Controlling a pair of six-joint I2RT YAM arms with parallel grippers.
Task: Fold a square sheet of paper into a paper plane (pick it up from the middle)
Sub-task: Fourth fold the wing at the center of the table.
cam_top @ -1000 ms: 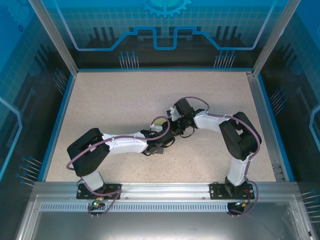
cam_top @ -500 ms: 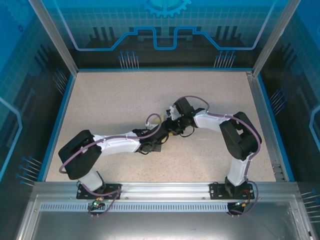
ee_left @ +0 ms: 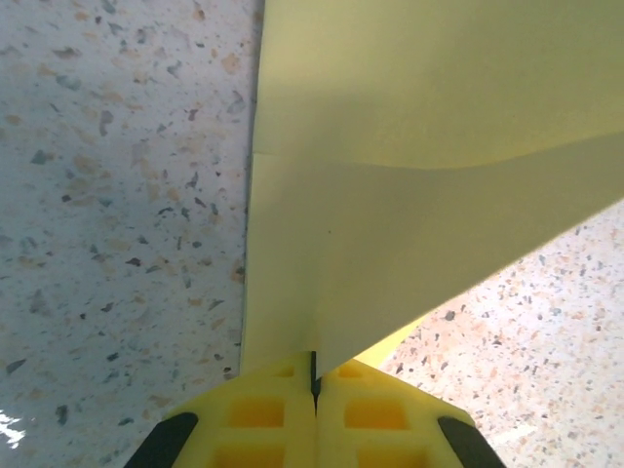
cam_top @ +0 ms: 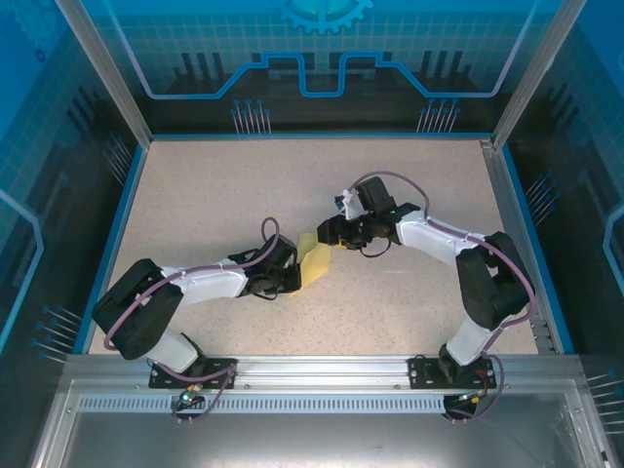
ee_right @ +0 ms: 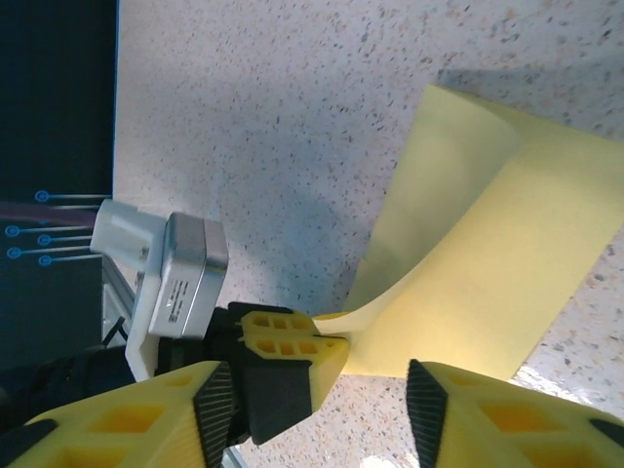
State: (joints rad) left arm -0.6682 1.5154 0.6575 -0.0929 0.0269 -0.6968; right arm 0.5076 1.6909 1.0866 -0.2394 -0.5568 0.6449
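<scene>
We are watching the left gripper pinching one edge of the square sheet of paper, its jaws closed tight on it. The yellow sheet is curling away from those fingertips, low over the table, its long axis running toward the right gripper. That gripper is open but closing, raised near the sheet's far end.

Item: square sheet of paper. Left wrist view: cut off at top and right edges, near edge hidden between the pinching left gripper. Right wrist view: sheet cut at right edge; right gripper fingers run off the bottom. Overhead: creases too small to tell
</scene>
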